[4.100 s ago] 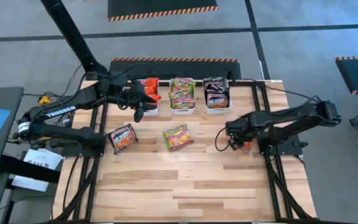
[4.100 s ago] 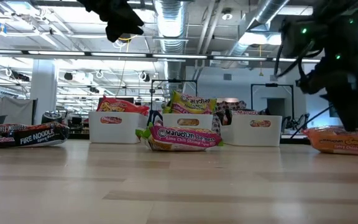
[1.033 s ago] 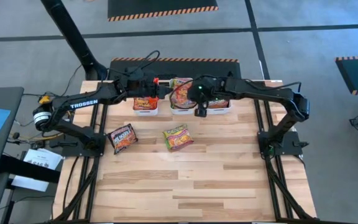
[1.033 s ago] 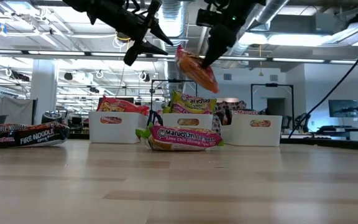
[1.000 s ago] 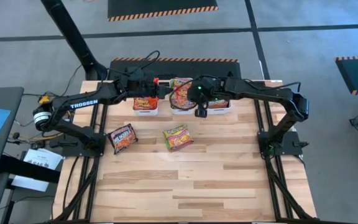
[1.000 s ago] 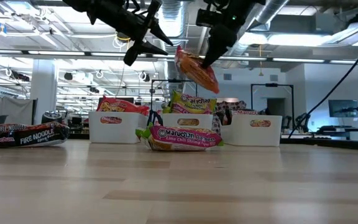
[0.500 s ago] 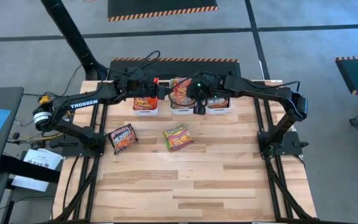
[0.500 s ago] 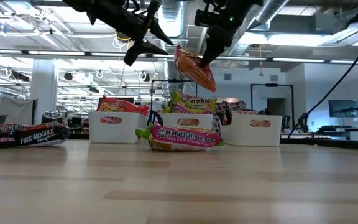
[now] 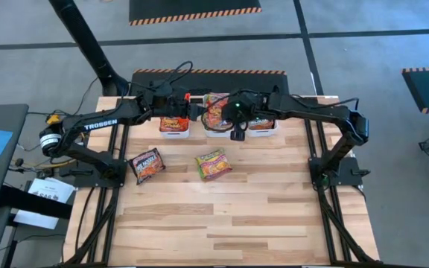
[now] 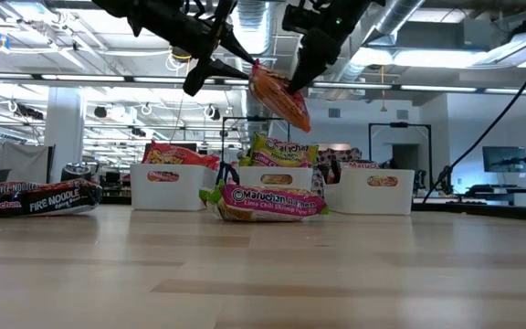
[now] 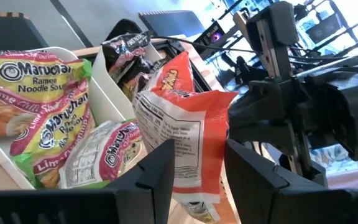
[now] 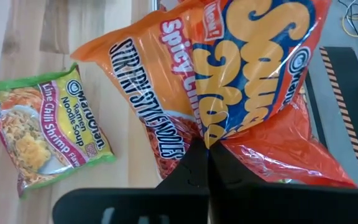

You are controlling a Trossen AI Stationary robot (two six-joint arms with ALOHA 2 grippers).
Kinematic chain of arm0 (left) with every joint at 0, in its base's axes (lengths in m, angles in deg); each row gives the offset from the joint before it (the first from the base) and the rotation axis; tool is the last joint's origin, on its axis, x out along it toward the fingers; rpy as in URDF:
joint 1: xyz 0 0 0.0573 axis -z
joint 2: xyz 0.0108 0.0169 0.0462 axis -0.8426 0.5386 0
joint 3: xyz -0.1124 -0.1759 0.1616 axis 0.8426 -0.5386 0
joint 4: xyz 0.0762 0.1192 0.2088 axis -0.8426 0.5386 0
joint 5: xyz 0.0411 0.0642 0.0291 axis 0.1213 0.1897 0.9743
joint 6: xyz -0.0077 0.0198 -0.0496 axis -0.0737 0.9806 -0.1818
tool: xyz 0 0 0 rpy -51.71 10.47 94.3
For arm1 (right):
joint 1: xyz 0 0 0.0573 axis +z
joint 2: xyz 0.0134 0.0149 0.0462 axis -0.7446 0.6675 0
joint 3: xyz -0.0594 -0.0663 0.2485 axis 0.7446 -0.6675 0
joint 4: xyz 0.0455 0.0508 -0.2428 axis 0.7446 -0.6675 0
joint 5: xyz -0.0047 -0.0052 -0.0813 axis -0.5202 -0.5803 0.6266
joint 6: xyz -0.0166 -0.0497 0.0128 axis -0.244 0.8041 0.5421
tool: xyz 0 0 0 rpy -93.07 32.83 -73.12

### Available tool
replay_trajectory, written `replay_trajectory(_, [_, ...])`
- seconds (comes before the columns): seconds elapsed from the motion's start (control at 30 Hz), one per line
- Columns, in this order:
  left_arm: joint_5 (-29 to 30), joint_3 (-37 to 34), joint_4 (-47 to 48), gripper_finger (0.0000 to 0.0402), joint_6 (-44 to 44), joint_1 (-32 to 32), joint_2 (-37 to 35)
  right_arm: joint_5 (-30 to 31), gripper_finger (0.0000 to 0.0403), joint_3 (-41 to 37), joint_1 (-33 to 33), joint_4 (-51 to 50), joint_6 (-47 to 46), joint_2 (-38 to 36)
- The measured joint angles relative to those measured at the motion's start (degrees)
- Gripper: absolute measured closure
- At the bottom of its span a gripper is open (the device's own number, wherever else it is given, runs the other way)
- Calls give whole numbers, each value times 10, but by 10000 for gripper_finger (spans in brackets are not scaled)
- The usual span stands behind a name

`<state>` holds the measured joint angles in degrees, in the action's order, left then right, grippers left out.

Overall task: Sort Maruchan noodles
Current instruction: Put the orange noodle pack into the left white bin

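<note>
My right gripper (image 10: 292, 71) is shut on a red-orange noodle packet (image 10: 278, 97), high above the white middle bin (image 9: 219, 131). My left gripper (image 10: 227, 55) is open, level with the packet's top on its left, above the gap between the left and middle bins. In the left wrist view my left fingers (image 11: 159, 167) stand on either side of the packet (image 11: 185, 130). A green-yellow packet (image 9: 213, 164) and a black-red packet (image 9: 146, 164) lie flat on the table. My right gripper pinches the packet's upper edge (image 12: 211, 138) between its two shut fingers, slanting down from above and from the table's right. The packet hangs tilted below the fingers, clear of the bins. I cannot tell whether my left gripper touches the packet.
Three white bins stand in a row at the table's far edge. The left bin holds red-orange packets (image 9: 173, 120), the middle bin green-yellow packets (image 11: 36, 106), and the right bin (image 9: 262, 126) black packets. Bare wood lies toward the near edge.
My right gripper has carried the hanging red-orange packet a little toward the table's left, closer to my open left gripper. The packet stays tilted and clear of the bins.
</note>
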<state>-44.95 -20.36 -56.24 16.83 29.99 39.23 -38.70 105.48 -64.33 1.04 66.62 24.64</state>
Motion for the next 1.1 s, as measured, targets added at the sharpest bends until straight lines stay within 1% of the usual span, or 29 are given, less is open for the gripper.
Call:
replay_trajectory(0.2, [-1, 0, 2, 277, 3, 3, -1, -7, 401, -1, 18, 5, 27, 0])
replay_trajectory(0.37, [-21, 0, 1, 277, 4, 2, -1, -11, 401, -1, 23, 14, 28, 0])
replay_trajectory(0.5, [-22, 0, 1, 280, 37, 2, 0, -12, 401, -1, 24, 21, 28, 0])
replay_trajectory(0.63, [-33, 0, -1, 307, 49, 3, 13, -16, 401, -2, 25, 19, 25, 1])
replay_trajectory(0.83, [-39, 0, -24, 384, 56, 7, 36, -18, 401, -2, 28, 7, 9, 2])
replay_trajectory(0.87, [-42, 0, -27, 392, 60, 7, 37, -18, 401, -2, 28, 5, 9, 2])
replay_trajectory(1.1, [-49, 0, -35, 401, 91, 7, 37, -15, 401, -2, 27, -6, -9, 1])
